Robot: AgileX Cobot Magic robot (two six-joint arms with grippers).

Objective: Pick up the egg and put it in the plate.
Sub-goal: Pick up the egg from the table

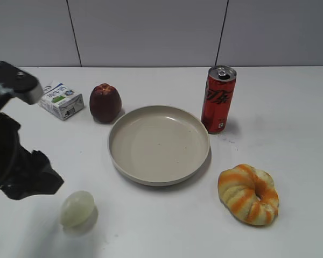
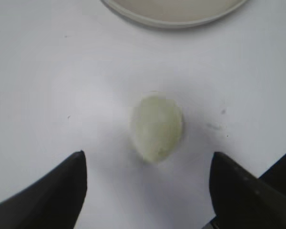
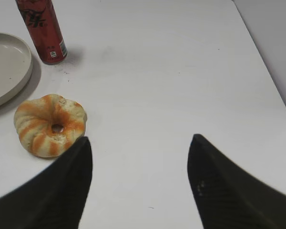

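The pale greenish egg [image 1: 77, 208] lies on the white table at the front left, apart from the beige plate [image 1: 126, 161] in the middle. In the left wrist view the egg [image 2: 157, 127] lies just ahead of my open left gripper [image 2: 148, 160], between the lines of its two black fingers, not touched. The plate's rim [image 2: 176, 21] shows at the top of that view. My left arm [image 1: 21, 172] is at the left edge of the exterior view. My right gripper [image 3: 139, 143] is open and empty over bare table; it is out of the exterior view.
A dark red fruit [image 1: 105, 102] and a small milk carton [image 1: 61, 100] stand at the back left. A red soda can [image 1: 218, 99] stands just right of the plate. An orange-striped ring-shaped bread [image 1: 248, 193] lies front right, also in the right wrist view [image 3: 50, 124].
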